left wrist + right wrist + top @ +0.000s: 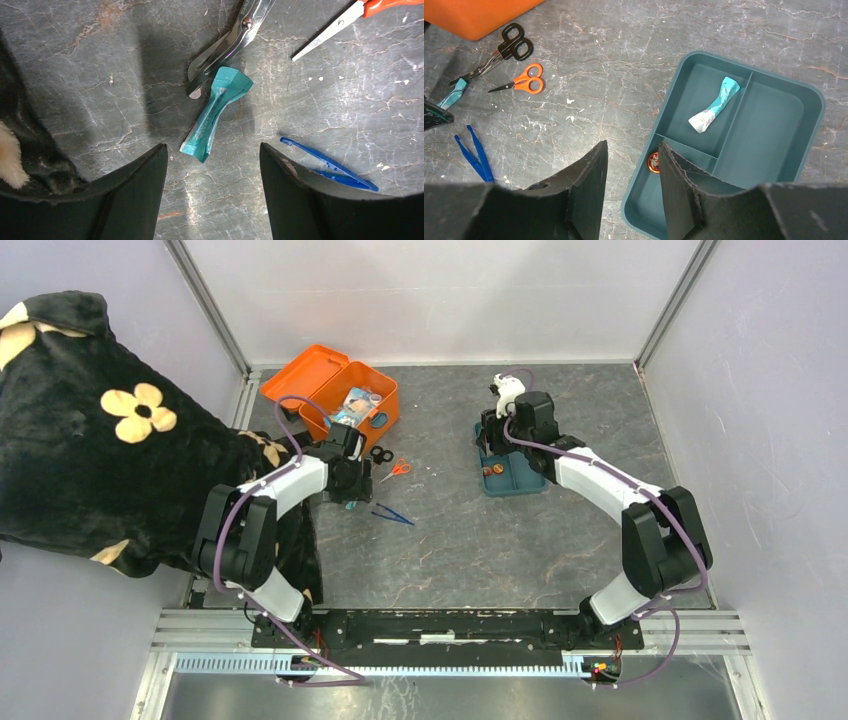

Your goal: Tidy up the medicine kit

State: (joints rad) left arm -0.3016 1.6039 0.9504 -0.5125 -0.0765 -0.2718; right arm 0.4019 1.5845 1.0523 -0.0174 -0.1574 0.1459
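One medicine kit point(392, 402) is sitting at the far left of the table point(480, 530) with its lid point(305, 372) lying open. I am judging it a light, stiff, smooth plastic shell, best taken by a side wall rather than the swinging lid. Your left gripper point(212, 147) is hanging with jaws apart, straddling a soft, crumpled teal packet point(216, 112) without touching it, and you should be aiming for its narrow twisted waist. Your right gripper point(632, 145) is hovering half-parted, with nothing showing between its jaws, above a corner of the teal tray point(811, 95).

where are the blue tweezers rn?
Top view, left-centre: tweezers lie on the table, just nearer than the orange scissors, right of the teal packet.
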